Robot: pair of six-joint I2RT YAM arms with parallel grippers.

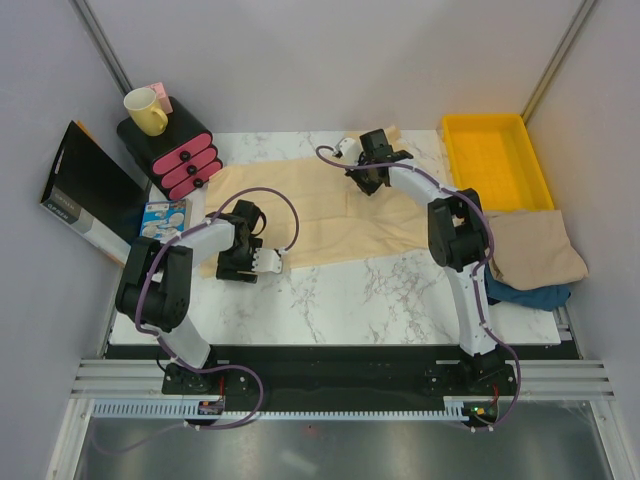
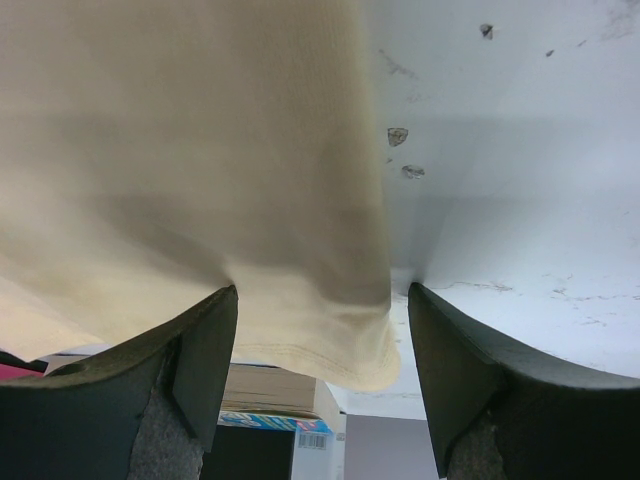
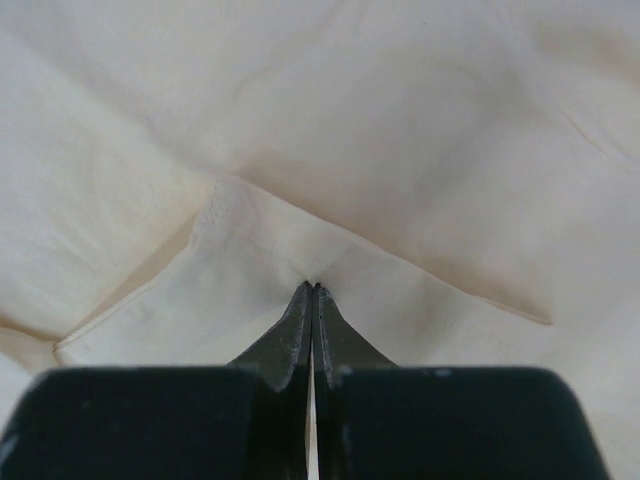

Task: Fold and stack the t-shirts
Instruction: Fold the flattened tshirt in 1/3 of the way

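A cream t-shirt (image 1: pixel 320 205) lies spread across the back half of the marble table. My left gripper (image 1: pixel 248 264) is at its near left corner. In the left wrist view this gripper (image 2: pixel 320 345) is open, with the hemmed corner of the t-shirt (image 2: pixel 300 330) between the jaws and not clamped. My right gripper (image 1: pixel 368 183) is at the shirt's right-middle part. In the right wrist view it (image 3: pixel 313 288) is shut, pinching a fold of the t-shirt (image 3: pixel 260 260). A second, beige t-shirt (image 1: pixel 535 250) lies folded at the right edge.
A yellow tray (image 1: pixel 452 150) stands at the back right. A blue cloth (image 1: pixel 535 297) lies under the beige shirt. Pink drawers (image 1: pixel 185 160) with a yellow mug (image 1: pixel 145 110), a black box (image 1: pixel 85 190) and a small blue box (image 1: pixel 162 215) stand at the back left.
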